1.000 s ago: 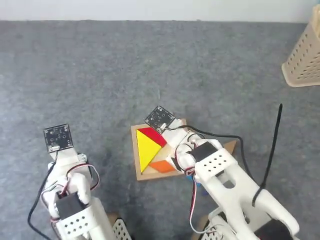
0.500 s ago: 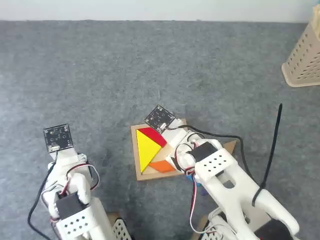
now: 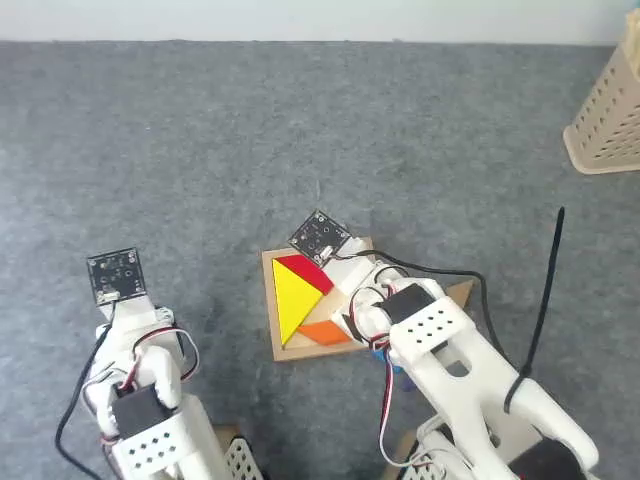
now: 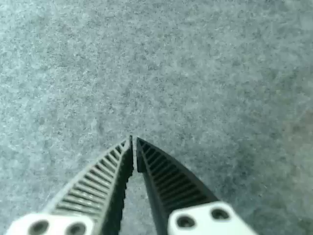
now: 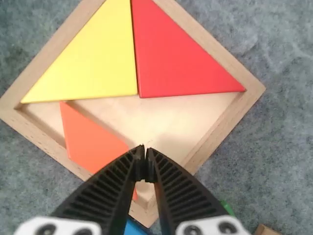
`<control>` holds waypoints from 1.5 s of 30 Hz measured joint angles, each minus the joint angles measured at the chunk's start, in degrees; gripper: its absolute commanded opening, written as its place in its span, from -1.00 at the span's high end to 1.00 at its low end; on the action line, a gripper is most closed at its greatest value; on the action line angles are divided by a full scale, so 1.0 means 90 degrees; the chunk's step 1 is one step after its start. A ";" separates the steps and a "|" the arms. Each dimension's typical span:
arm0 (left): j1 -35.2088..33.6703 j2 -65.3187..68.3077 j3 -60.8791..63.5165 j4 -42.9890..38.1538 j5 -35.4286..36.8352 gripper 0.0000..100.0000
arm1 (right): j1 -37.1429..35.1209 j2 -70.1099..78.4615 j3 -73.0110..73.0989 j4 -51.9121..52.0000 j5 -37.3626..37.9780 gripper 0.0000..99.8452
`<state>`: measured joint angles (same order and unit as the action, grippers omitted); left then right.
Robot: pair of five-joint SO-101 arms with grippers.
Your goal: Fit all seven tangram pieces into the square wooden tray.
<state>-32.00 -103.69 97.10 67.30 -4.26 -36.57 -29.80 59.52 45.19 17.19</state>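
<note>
Surface: grey carpet [image 4: 195, 73] with a short, mottled, felt-like pile, covering the whole table.
Tray: square wooden tray [image 5: 254, 91] of pale, smooth wood with a raised rim. It lies flat on the carpet, under the right arm's wrist and well apart from the left arm.
Yellow piece: large yellow triangle [image 5: 93, 63], flat and matte. It is seated in the tray with its long side along the rim.
Red piece: large red triangle [image 5: 171, 58], of the same size and finish. It lies edge to edge with the yellow one along a straight seam.
Orange piece: smaller flat orange piece [image 5: 88, 139], set against the rim below the yellow triangle. Its far corner is hidden by the fingers.
Bare floor: a stretch of light wood shows between the orange piece and the red one.
Outside the tray: blue sliver [image 5: 131, 228] and green sliver [image 5: 225, 205] sit on the carpet just beside the rim.
Right gripper [image 5: 145, 151]: black ribbed fingers with tips pressed together, holding nothing, over the tray's bare floor near the orange piece.
Left gripper [image 4: 133, 142]: ribbed fingers nearly meeting, with a hairline gap and nothing between, over bare carpet.
Corner: beige perforated plastic basket [image 3: 608, 105], far from the tray.
</note>
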 measured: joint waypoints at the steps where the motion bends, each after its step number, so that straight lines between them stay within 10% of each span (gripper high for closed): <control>1: 0.0000 0.0000 0.0000 0.0000 0.0000 0.97 | 0.0000 0.0000 0.0000 0.0000 0.0000 0.99; 26: 0.0000 0.0000 0.0000 0.0000 0.0000 0.97 | -0.0010 0.0000 0.0000 0.0147 0.0537 0.98; 32: 0.0000 0.0000 0.0000 0.0000 0.0000 0.97 | -0.1016 0.0000 0.0000 0.0557 0.0684 0.97; 45: 0.0000 0.0000 0.0000 0.0000 0.0000 0.97 | -0.1319 0.0000 0.0000 0.0606 0.1026 0.67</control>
<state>-32.00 -103.69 97.10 67.30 -4.26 -48.44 -29.80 59.52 50.64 26.42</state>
